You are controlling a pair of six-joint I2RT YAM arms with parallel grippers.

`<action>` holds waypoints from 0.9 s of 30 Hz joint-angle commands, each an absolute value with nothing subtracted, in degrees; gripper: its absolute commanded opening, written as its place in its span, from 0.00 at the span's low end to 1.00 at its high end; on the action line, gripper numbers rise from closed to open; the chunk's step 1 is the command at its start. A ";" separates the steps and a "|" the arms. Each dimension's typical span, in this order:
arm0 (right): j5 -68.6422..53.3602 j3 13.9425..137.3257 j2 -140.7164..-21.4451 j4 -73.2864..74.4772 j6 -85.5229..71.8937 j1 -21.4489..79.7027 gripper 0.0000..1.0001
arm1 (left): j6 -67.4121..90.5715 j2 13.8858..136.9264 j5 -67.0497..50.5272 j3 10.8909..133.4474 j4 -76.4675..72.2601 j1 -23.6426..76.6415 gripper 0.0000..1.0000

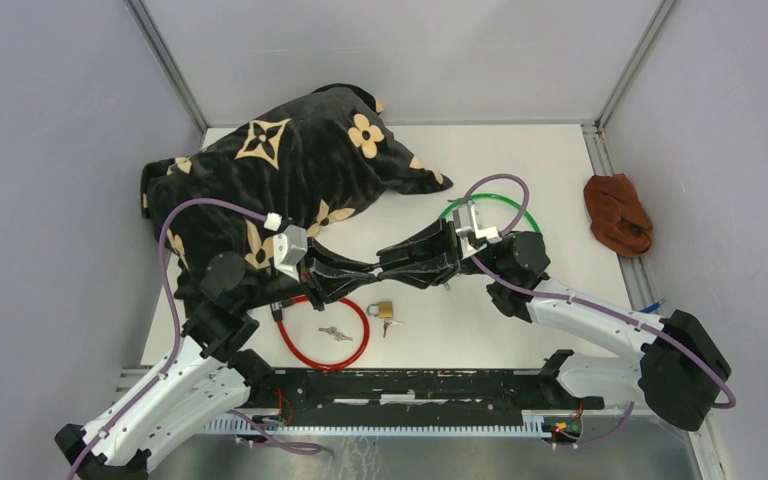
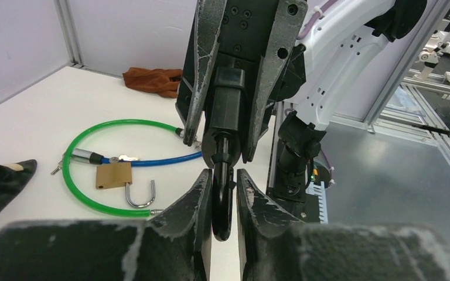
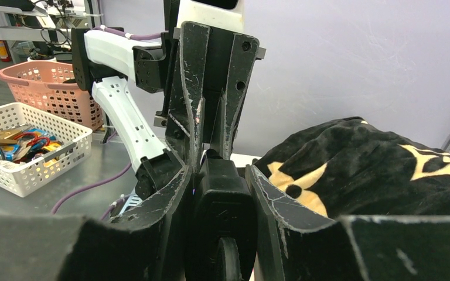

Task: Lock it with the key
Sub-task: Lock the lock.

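Observation:
Above the table's middle, the two grippers meet tip to tip. My right gripper (image 1: 392, 266) is shut on a black lock body (image 3: 222, 205), which fills the space between its fingers (image 3: 179, 193). A black key with a round head (image 2: 221, 205) sticks out of the lock (image 2: 227, 99) toward the left wrist camera. My left gripper (image 2: 224, 175) stands around that key head with its jaws narrowly apart, and a slit of light shows on one side. In the top view the left gripper (image 1: 365, 272) hides the key.
A brass padlock (image 1: 380, 308) and loose keys (image 1: 336, 333) lie by a red cable loop (image 1: 325, 335). A green cable loop (image 2: 94, 170) rings another brass padlock (image 2: 114, 174) with an open shackle. A black flowered cushion (image 1: 290, 170) lies back left, a brown cloth (image 1: 617, 213) at the right.

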State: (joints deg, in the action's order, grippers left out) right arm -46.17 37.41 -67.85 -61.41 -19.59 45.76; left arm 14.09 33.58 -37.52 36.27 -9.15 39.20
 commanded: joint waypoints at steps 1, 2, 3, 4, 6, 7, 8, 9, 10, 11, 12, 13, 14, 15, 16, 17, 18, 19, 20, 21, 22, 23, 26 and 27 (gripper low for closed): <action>-41.71 37.54 -65.67 -63.41 -17.25 44.77 0.00 | 14.26 32.74 -42.56 36.10 -10.69 39.30 0.24; -41.58 37.61 -65.50 -63.05 -17.06 44.73 0.00 | 14.24 32.84 -42.75 35.99 -10.50 39.34 0.24; -41.64 37.62 -65.44 -62.98 -16.93 44.67 0.00 | 14.25 32.94 -43.13 35.90 -10.40 39.34 0.25; -41.74 37.62 -65.39 -62.85 -16.93 44.71 0.00 | 14.07 33.08 -43.26 35.82 -10.25 39.29 0.28; -41.93 37.70 -65.14 -62.59 -16.81 44.73 0.00 | 13.03 33.22 -42.30 35.90 -9.65 39.30 0.36; -41.92 37.62 -65.02 -62.40 -16.66 44.65 0.00 | 12.14 33.30 -41.49 35.96 -9.09 39.27 0.39; -41.95 37.58 -64.87 -62.27 -16.54 44.65 0.00 | 11.13 33.35 -40.99 36.09 -8.53 39.14 0.41; -41.92 37.53 -64.71 -62.16 -16.57 44.56 0.00 | 10.28 33.50 -41.31 36.29 -7.86 39.05 0.42; -41.92 37.54 -64.56 -61.95 -16.48 44.52 0.00 | 9.27 33.69 -42.51 36.54 -7.26 38.95 0.43; -42.01 37.53 -64.39 -61.58 -16.23 44.56 0.00 | 8.07 34.05 -44.20 36.80 -6.50 38.94 0.43; -42.06 37.53 -64.28 -61.29 -16.12 44.48 0.00 | 7.17 34.40 -45.08 37.03 -5.58 38.98 0.43; -42.01 37.53 -64.13 -61.01 -15.95 44.43 0.00 | 6.56 34.71 -45.36 37.35 -4.98 38.96 0.42; -42.11 37.38 -63.92 -61.00 -15.93 44.46 0.00 | 5.90 35.00 -45.51 37.47 -4.60 38.90 0.42; -42.14 37.28 -63.70 -60.92 -15.93 44.46 0.00 | 5.36 35.25 -45.23 37.81 -4.23 38.85 0.41; -42.03 37.14 -63.34 -60.76 -15.76 44.39 0.00 | 5.21 35.46 -44.34 38.12 -4.02 38.66 0.40; -42.01 36.94 -63.08 -60.61 -15.61 44.38 0.00 | 5.13 35.68 -43.57 38.49 -3.92 38.46 0.39; -41.97 36.75 -62.79 -60.47 -15.56 44.37 0.00 | 5.17 35.95 -43.10 38.84 -3.87 37.80 0.38; -42.05 36.59 -62.53 -60.38 -15.54 44.30 0.00 | 5.14 36.28 -43.15 39.18 -3.79 37.09 0.38; -42.09 36.53 -62.35 -60.34 -15.41 44.30 0.00 | 5.23 36.64 -43.53 39.38 -3.74 36.51 0.37; -42.12 36.43 -62.21 -60.17 -15.29 44.25 0.00 | 5.46 37.11 -44.26 39.60 -3.70 35.92 0.37; -42.10 36.32 -61.95 -60.04 -15.12 44.22 0.00 | 5.76 37.54 -44.88 39.78 -3.63 35.56 0.37; -42.12 36.15 -61.72 -60.01 -14.98 44.19 0.00 | 5.98 37.92 -45.46 39.89 -3.61 35.31 0.37; -42.04 35.58 -60.94 -60.03 -14.83 44.03 0.00 | 6.86 38.44 -46.16 40.00 -3.96 35.07 0.39; -42.01 35.36 -60.77 -60.03 -14.85 43.99 0.00 | 7.23 38.49 -46.69 39.85 -4.65 35.07 0.40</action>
